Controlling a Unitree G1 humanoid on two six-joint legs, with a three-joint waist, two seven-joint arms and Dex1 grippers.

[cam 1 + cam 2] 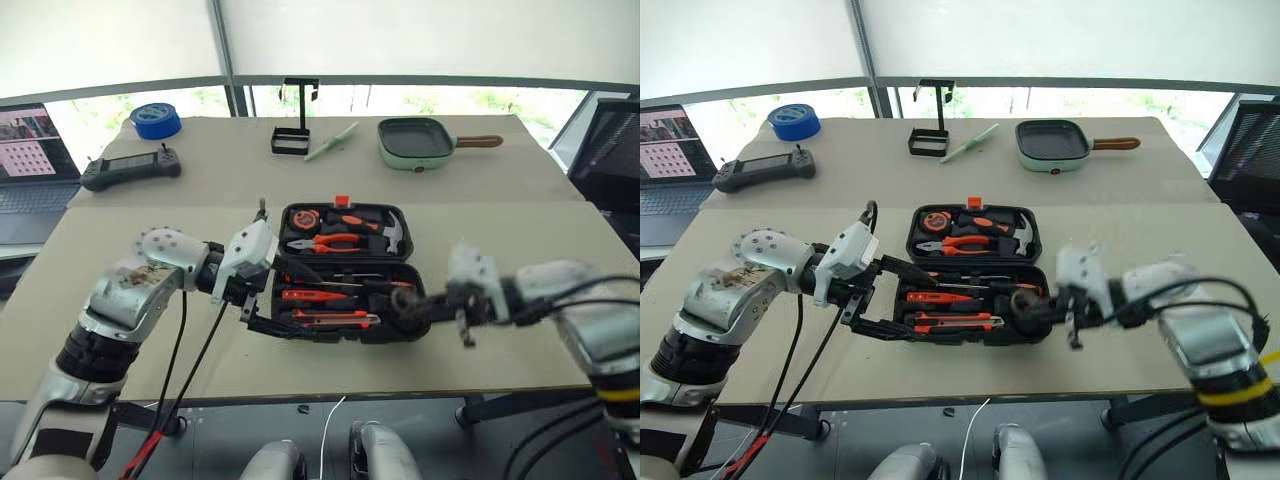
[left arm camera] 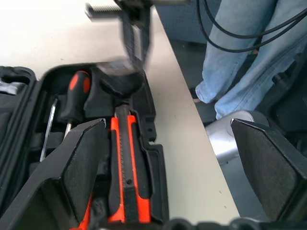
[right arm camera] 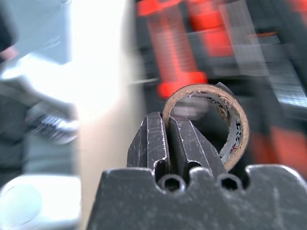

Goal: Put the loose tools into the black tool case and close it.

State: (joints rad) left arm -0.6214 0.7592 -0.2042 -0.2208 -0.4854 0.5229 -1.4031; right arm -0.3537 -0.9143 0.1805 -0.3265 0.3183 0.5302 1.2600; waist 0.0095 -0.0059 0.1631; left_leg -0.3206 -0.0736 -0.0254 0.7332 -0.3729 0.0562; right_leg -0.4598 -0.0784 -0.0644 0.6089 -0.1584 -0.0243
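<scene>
The black tool case [image 1: 330, 336] lies open in the middle of the near table, its lid half on the far side. Its near half holds an orange-black utility knife [image 2: 125, 163] and orange-and-black screwdrivers [image 1: 312, 295]. One screwdriver handle [image 2: 76, 93] appears in the left wrist view. My left gripper [image 2: 167, 123] stands open at the case's left end, one finger over the tray and one outside the front wall. My right gripper [image 3: 165, 117] is shut on the wall of the small dark tape roll [image 3: 235, 120]. It holds the tape roll [image 1: 403, 303] over the case's right end.
The far table carries a big blue tape roll [image 1: 156, 120], a black handheld controller [image 1: 130, 168], a black stand [image 1: 295, 130] and a pale green pan [image 1: 416, 142]. A laptop [image 1: 30, 160] sits at the far left. A person's jeans [image 2: 240, 62] show beside the table's front edge.
</scene>
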